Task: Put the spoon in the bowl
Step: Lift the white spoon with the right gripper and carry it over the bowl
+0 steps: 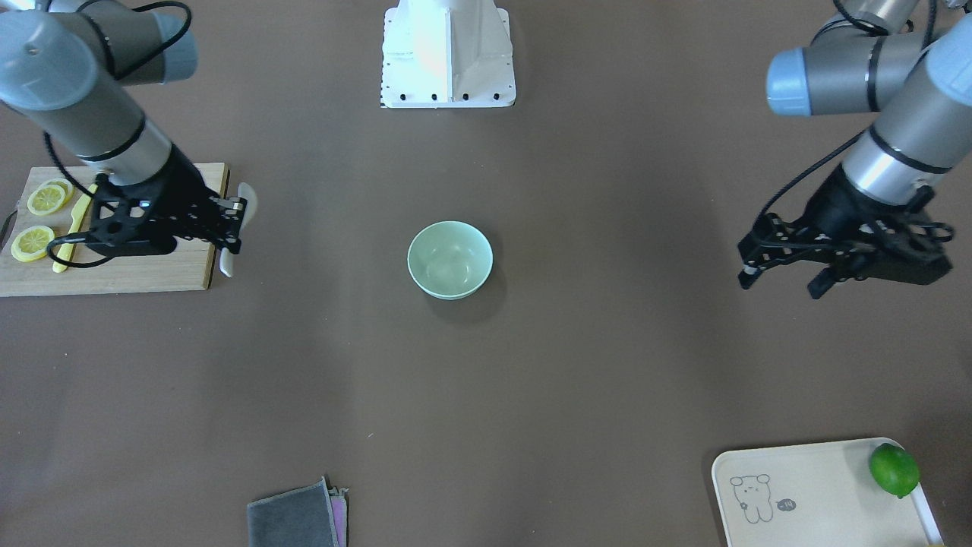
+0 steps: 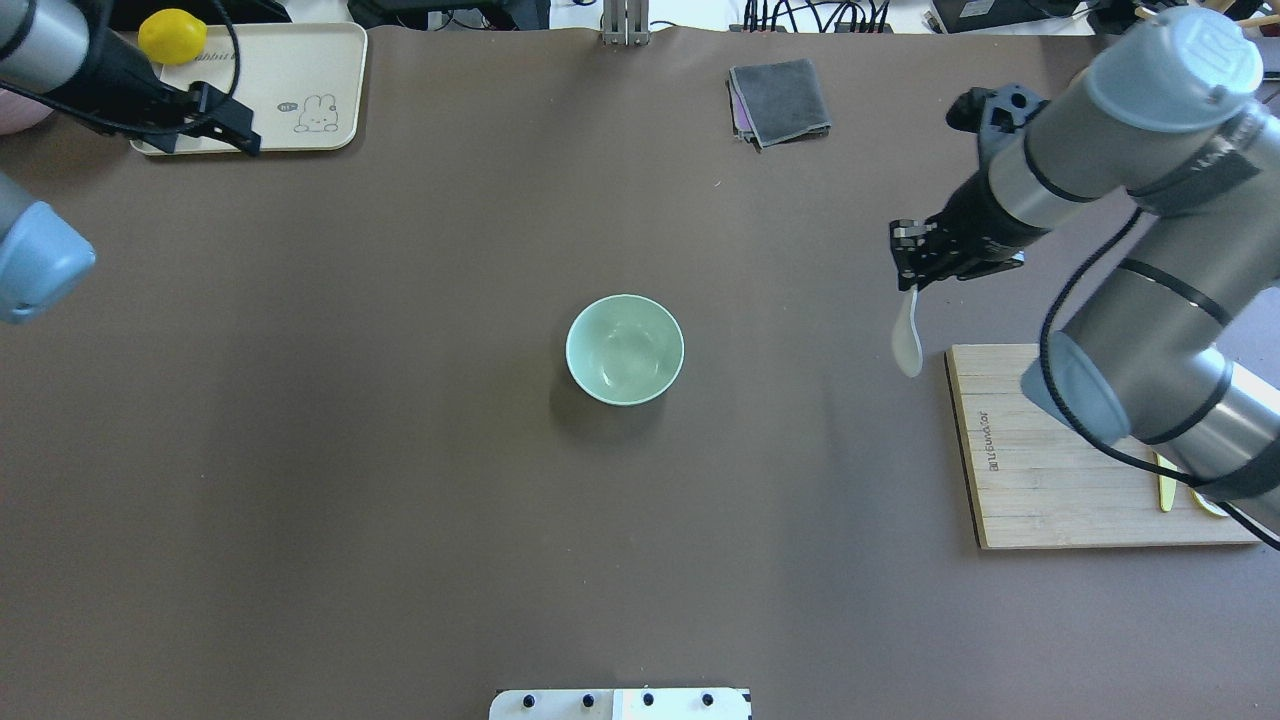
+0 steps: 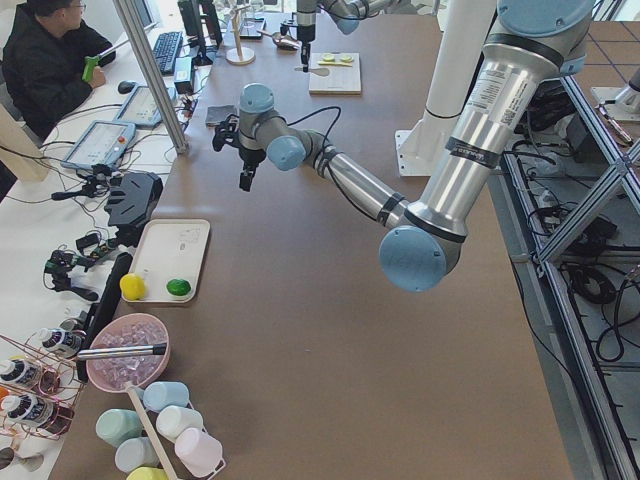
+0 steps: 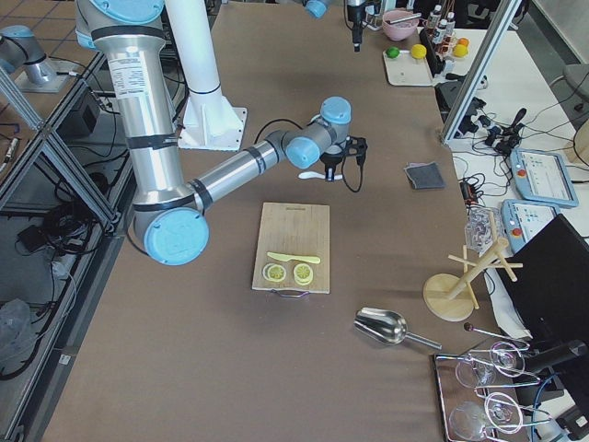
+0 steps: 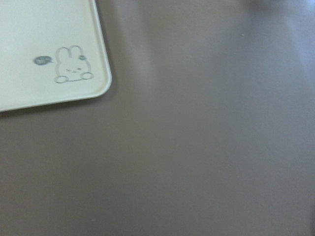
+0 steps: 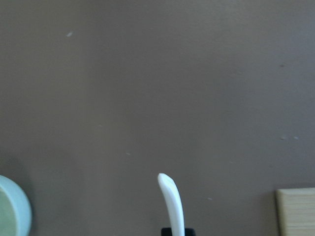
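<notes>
The pale mint-green bowl (image 1: pixel 449 262) stands empty at the table's middle, also in the overhead view (image 2: pixel 625 350); its rim shows at the lower left of the right wrist view (image 6: pixel 12 211). My right gripper (image 2: pixel 910 270) is shut on the white spoon (image 2: pixel 907 345) and holds it above the table, right of the bowl and beside the cutting board's corner. In the front view the right gripper (image 1: pixel 235 224) holds the spoon (image 1: pixel 248 199) about mid-handle. The handle tip (image 6: pixel 172 201) shows in the right wrist view. My left gripper (image 2: pixel 205 145) is open and empty by the tray, far from the bowl.
A wooden cutting board (image 1: pixel 152 273) with lemon slices (image 1: pixel 45 199) and a yellow knife (image 1: pixel 72 228) lies under the right arm. A cream tray (image 1: pixel 820 494) holds a lime (image 1: pixel 894 469) and a lemon (image 2: pixel 172 36). A grey cloth (image 2: pixel 780 100) lies at the far edge.
</notes>
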`<move>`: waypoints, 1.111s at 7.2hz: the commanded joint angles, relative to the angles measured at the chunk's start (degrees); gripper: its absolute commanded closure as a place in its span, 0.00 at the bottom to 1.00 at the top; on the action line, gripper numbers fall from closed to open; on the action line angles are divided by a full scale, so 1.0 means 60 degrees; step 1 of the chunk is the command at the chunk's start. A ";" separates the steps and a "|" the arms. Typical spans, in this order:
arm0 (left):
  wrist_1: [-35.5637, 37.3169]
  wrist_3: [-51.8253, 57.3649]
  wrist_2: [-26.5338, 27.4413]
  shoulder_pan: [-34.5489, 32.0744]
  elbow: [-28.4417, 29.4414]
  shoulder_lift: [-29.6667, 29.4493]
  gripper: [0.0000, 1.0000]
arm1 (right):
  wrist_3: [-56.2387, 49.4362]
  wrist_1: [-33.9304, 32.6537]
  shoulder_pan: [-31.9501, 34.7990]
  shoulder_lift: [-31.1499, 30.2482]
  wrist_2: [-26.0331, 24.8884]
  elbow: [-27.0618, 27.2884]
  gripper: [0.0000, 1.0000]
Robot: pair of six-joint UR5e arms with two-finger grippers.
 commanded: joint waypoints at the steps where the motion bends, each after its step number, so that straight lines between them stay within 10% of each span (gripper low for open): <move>1: -0.0094 0.0099 0.0008 -0.1183 -0.0045 0.0788 0.02 | 0.0696 -0.0583 -0.0711 0.2548 -0.1095 -0.1441 1.00; 8: -0.2307 0.0115 0.0066 -0.1964 0.0173 0.2389 0.02 | 0.0858 0.1219 -0.2571 0.4184 -0.3559 -0.4218 1.00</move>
